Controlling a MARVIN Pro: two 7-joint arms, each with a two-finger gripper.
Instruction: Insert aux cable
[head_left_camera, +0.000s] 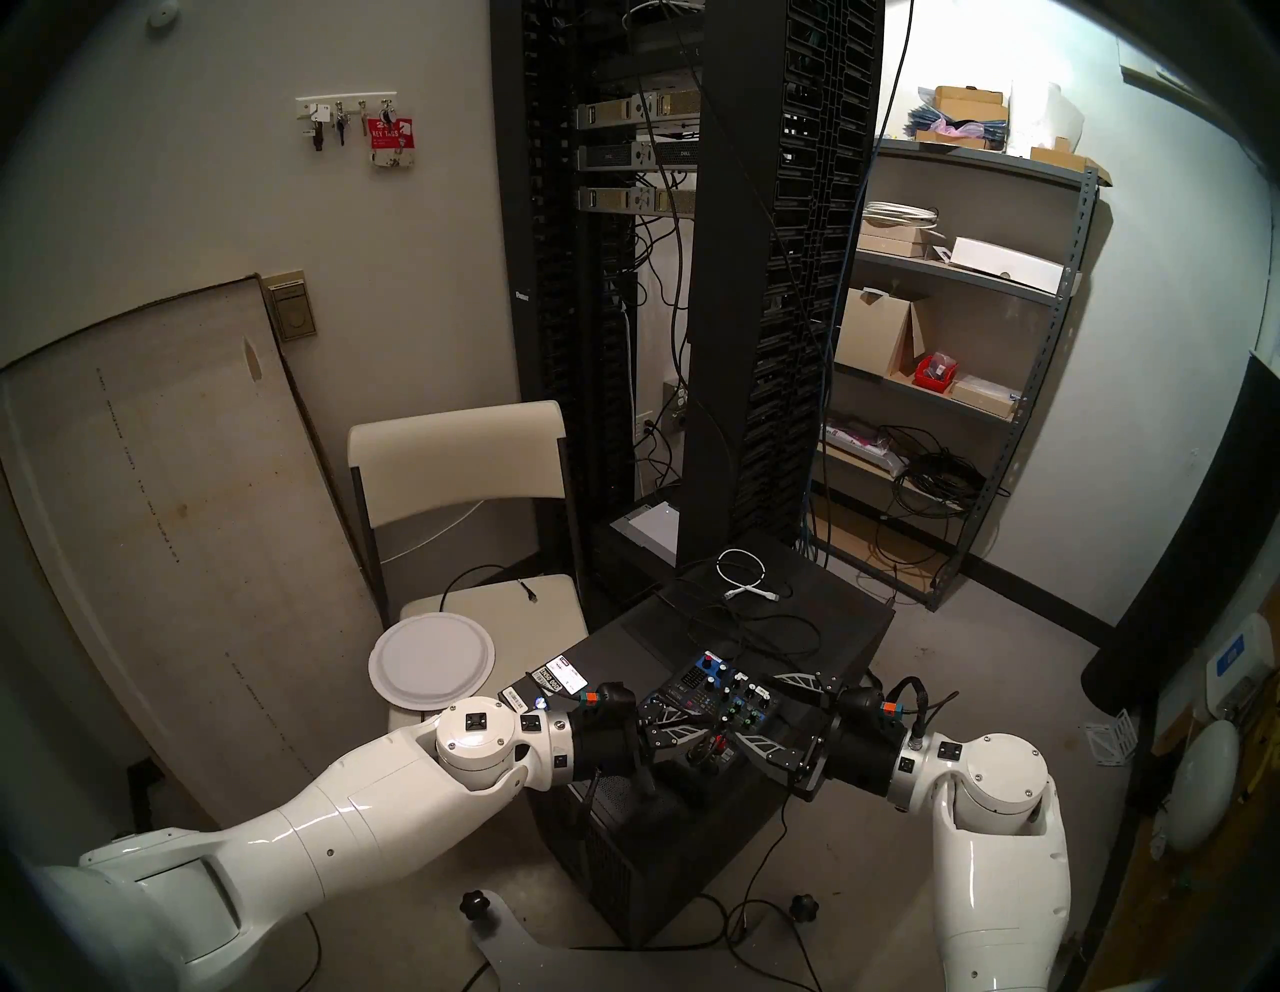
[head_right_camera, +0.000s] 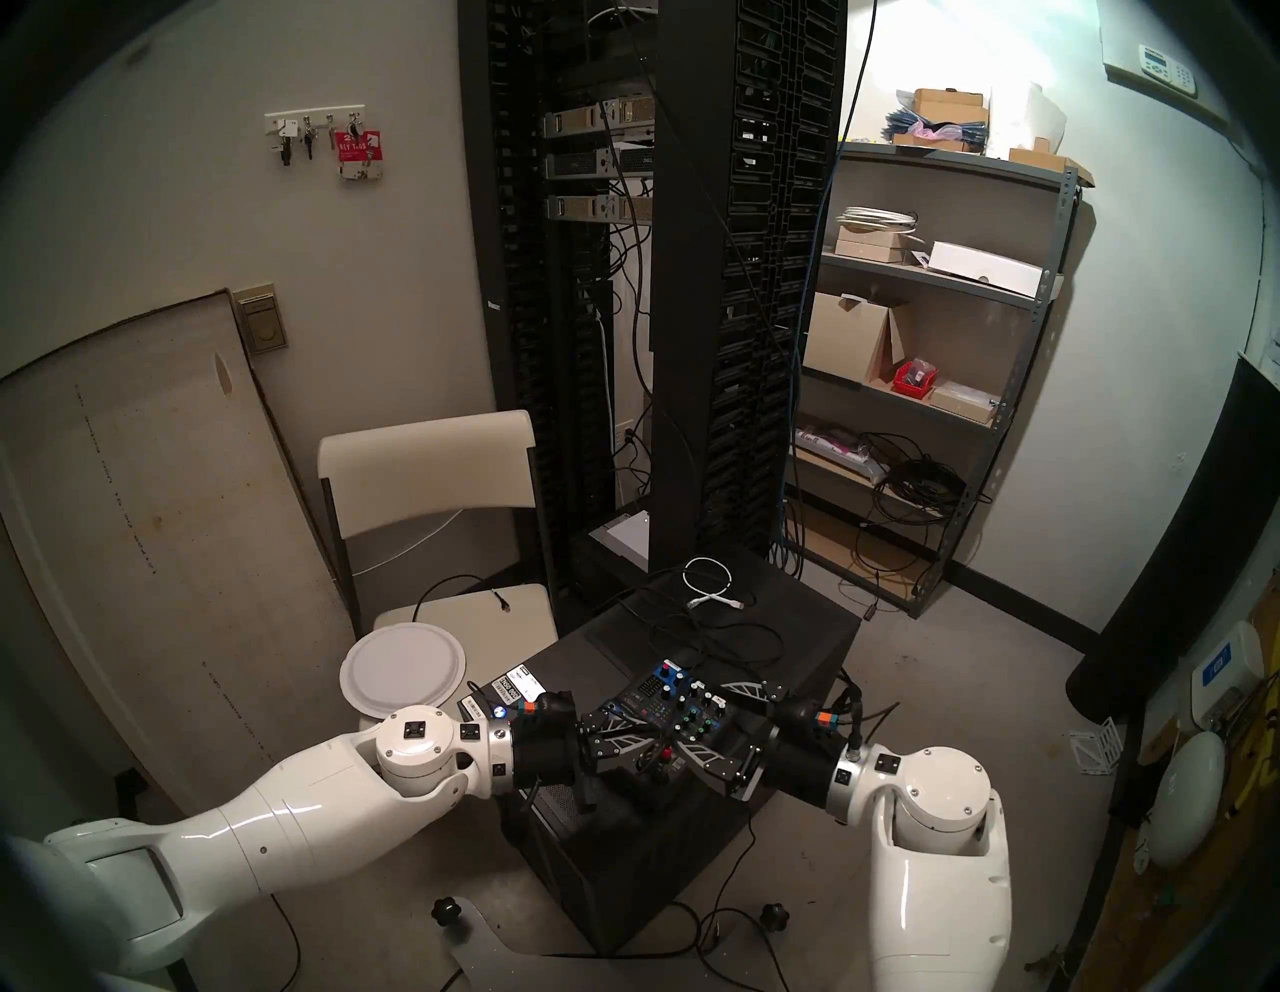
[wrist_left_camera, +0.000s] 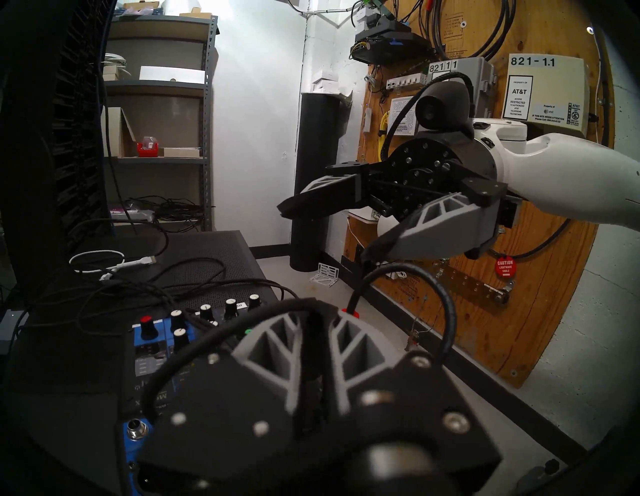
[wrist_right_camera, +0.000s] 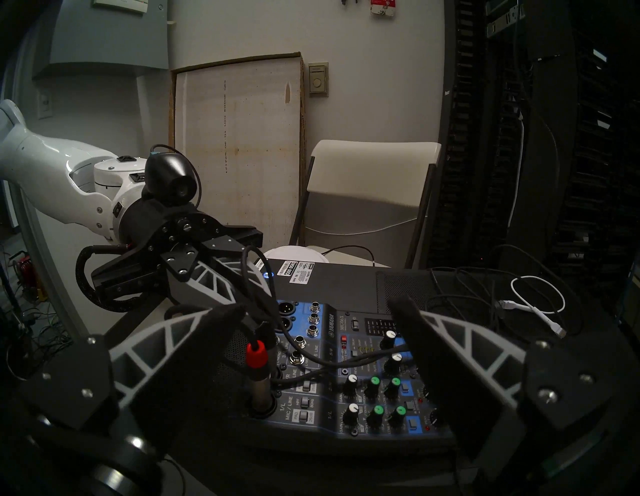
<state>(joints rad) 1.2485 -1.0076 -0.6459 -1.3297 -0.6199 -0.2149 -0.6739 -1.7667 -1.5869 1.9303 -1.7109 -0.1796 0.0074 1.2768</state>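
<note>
**A:** What is the left end effector (wrist_left_camera: 313, 308) doing?

**B:** Its two fingers are pressed together on a thin black lead, which I take to be the aux cable (wrist_left_camera: 207, 341). From the fingertips the cable arcs back towards the wrist, above the mixer's knobs. I cannot pick out its plug end in any view.

**A:** And where are those fingertips?

**B:** Over the near corner of the Yamaha mixer (wrist_right_camera: 346, 320), just above a red-collared plug (wrist_right_camera: 257, 356). That plug stands upright in the socket marked 1/L, with its grey barrel seated in the panel.

**A:** The right end effector (wrist_right_camera: 313, 308)?

**B:** Its fingers are spread wide and grip nothing. It faces the left one across the mixer. One finger is near the red-collared plug and the other is over the row of white-capped knobs.

**A:** What does the mixer sit on?

**B:** A black perforated case (head_left_camera: 817, 609) lying on its side on the floor. Loose black leads trail across the top of the case. A short white cable (wrist_right_camera: 547, 320) lies coiled near the far edge, well apart from both arms.

**A:** Anything beside it?

**B:** A cream folding chair (head_left_camera: 457, 450) stands to the left. A white paper plate (head_left_camera: 433, 658) rests on the front of its seat, and another thin black lead ends on the seat behind the plate.
</note>
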